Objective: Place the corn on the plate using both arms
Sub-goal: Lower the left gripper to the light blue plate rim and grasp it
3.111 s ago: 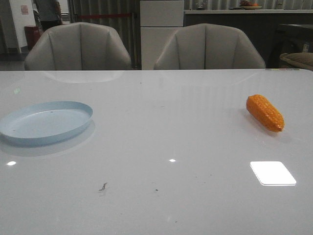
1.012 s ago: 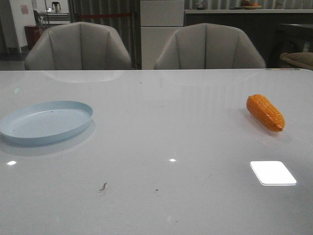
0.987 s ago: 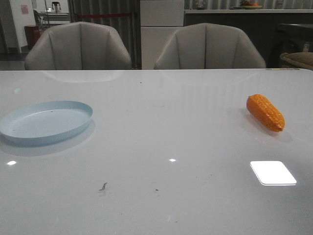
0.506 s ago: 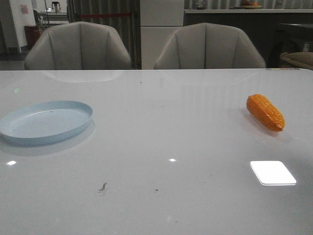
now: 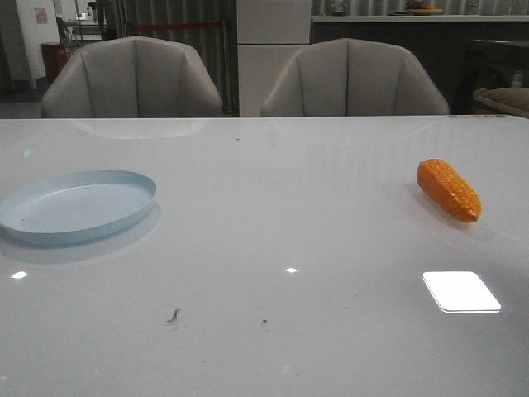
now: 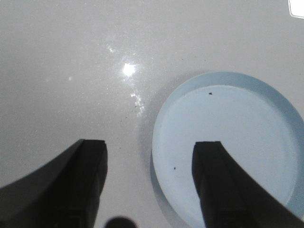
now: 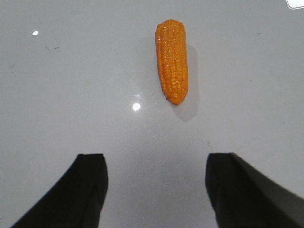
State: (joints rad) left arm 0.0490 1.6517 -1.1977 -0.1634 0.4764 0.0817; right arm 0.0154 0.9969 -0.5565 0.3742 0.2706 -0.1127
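Observation:
The orange corn lies on the white table at the right, thick end far, tip toward me. It also shows in the right wrist view, ahead of my right gripper, which is open, empty and above the table. The pale blue plate sits empty at the left. In the left wrist view the plate lies under and beside my left gripper, which is open and empty; one finger hangs over the plate. Neither arm shows in the front view.
Two grey chairs stand behind the table's far edge. A bright light reflection lies on the table near the corn. Small dark specks mark the table's front middle.

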